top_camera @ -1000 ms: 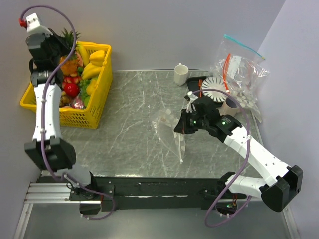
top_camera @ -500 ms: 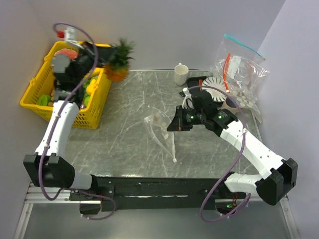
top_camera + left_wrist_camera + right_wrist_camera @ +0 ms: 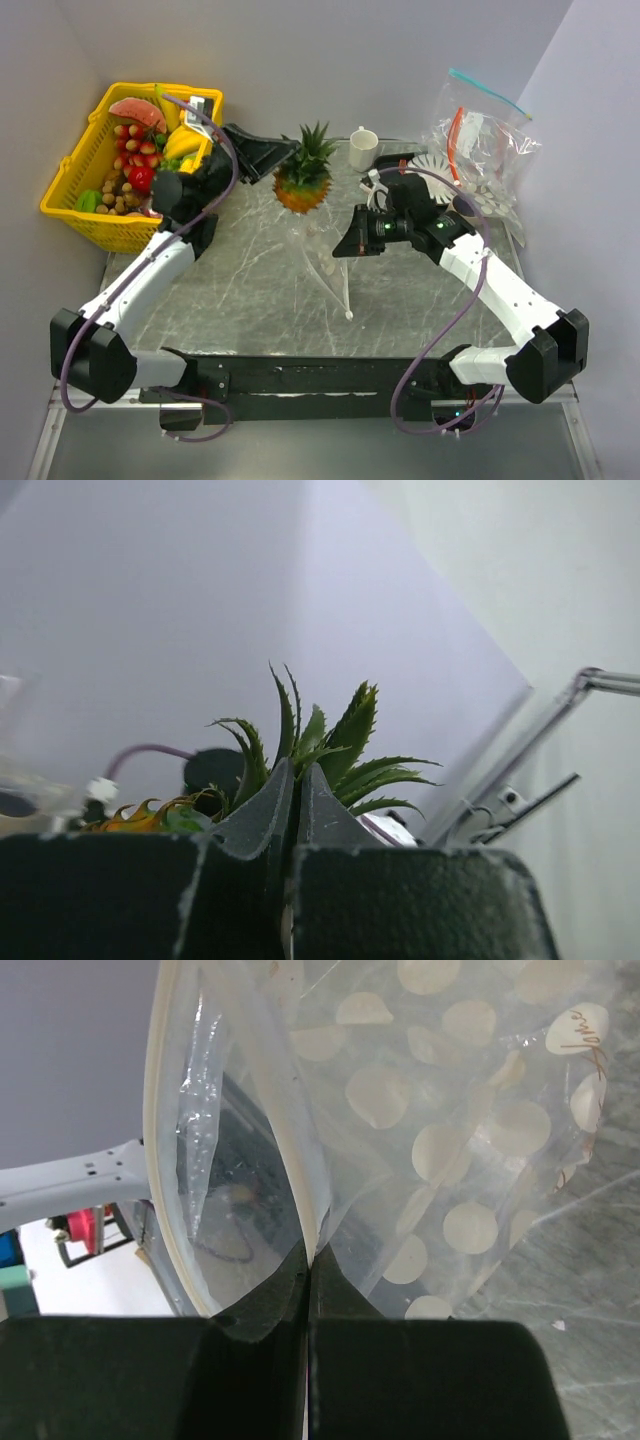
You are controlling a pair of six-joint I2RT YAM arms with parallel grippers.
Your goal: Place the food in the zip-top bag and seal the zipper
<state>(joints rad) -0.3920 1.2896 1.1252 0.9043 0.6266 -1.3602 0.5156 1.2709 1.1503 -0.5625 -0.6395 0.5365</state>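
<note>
Top external: the left gripper (image 3: 288, 152) is out past the right end of the yellow basket (image 3: 70, 205), over the far part of the table (image 3: 240, 285). The pineapple (image 3: 302, 186) hangs at its tips, green crown up and orange body down. The body hangs clear of the tabletop.

Left wrist: both fingers (image 3: 262, 815) are pressed nearly together, pinching the crown leaves. Spiky green tips stand above the pads.

The strawberries (image 3: 135, 150) and the apple (image 3: 142, 178) lie in the basket among other toy fruit.

The right gripper (image 3: 348, 246) is at mid-table, holding up the dotted zip-top bag (image 3: 325, 268). The bag's lower end trails to the tabletop toward the near edge. The pineapple is just beyond the bag's far end, close to it but apart.

Right wrist: the fingers are shut tight, with no gap showing, clamped on the bag's mouth edge. The zipper (image 3: 153, 1140) curves away from the pinch as a pale strip, and the mouth gapes open beside it. Whitish dots run down the film.

A white cup (image 3: 363, 148) and a heap of other clear bags (image 3: 485, 140) are at the far right.
</note>
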